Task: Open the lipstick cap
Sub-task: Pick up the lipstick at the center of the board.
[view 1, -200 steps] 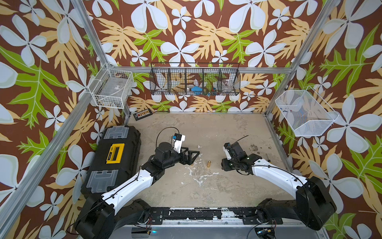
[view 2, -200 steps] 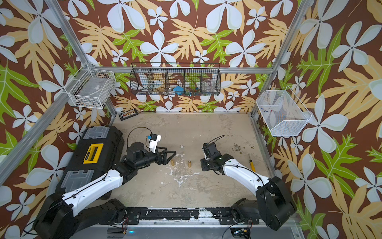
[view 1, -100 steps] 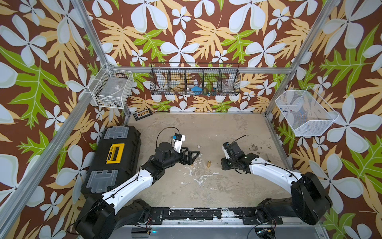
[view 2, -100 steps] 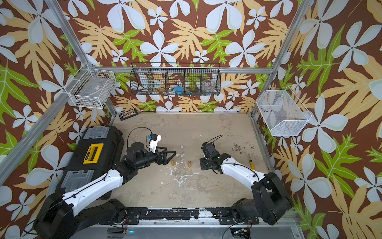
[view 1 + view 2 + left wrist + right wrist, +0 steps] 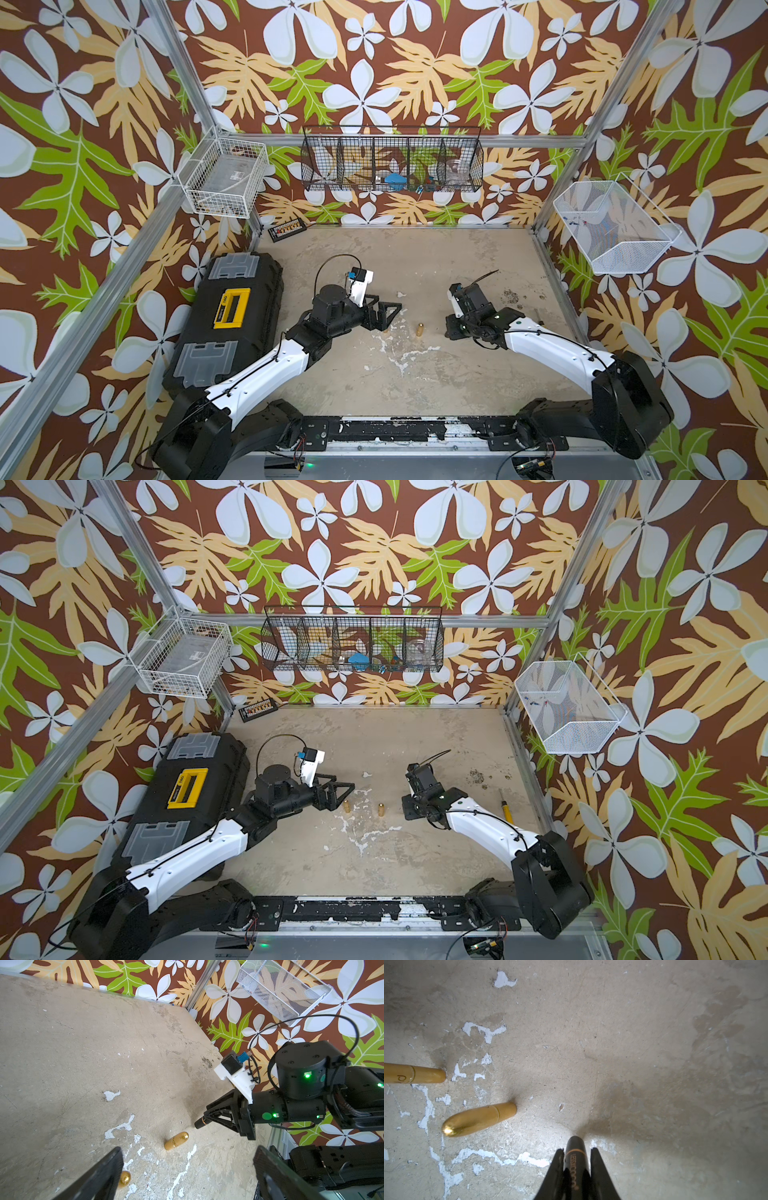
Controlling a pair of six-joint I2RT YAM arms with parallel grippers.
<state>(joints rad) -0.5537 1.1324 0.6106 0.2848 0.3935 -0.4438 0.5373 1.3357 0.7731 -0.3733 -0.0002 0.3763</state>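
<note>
Two arms reach over the worn table (image 5: 415, 374), with a black toolbox (image 5: 232, 316) at the left. The left gripper (image 5: 384, 311) hangs wide open, holding nothing. The right gripper (image 5: 577, 1149) is clamped on the black lipstick (image 5: 574, 1144), which angles down at the tabletop, near two upright gold lipsticks (image 5: 380, 808).

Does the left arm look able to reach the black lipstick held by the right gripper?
Probably yes: the left gripper is open and faces the black lipstick, whose end sticks out of the shut right gripper. Two gold lipsticks standing between them might get knocked.
</note>
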